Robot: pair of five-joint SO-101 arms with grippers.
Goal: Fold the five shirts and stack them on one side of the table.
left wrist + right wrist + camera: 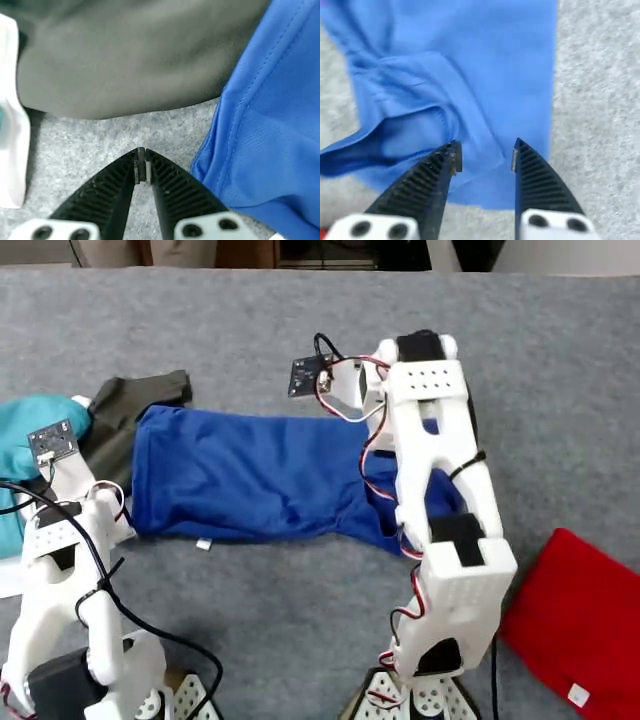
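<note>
Blue cloth, the shirt (250, 480) lies across the middle of the table (300, 320), its long axis running from one arm's side to the other's. The right pincer (482, 155) hangs spread directly over its right end, by a rumpled fold and hem, so this arm looks the nearer for a grab. The left pincer (141, 167) is pressed together over bare table, the blue edge just beside it and a dark shirt (125, 60) beyond. A teal shirt (30, 430) and a red shirt (585, 625) lie at opposite sides.
</note>
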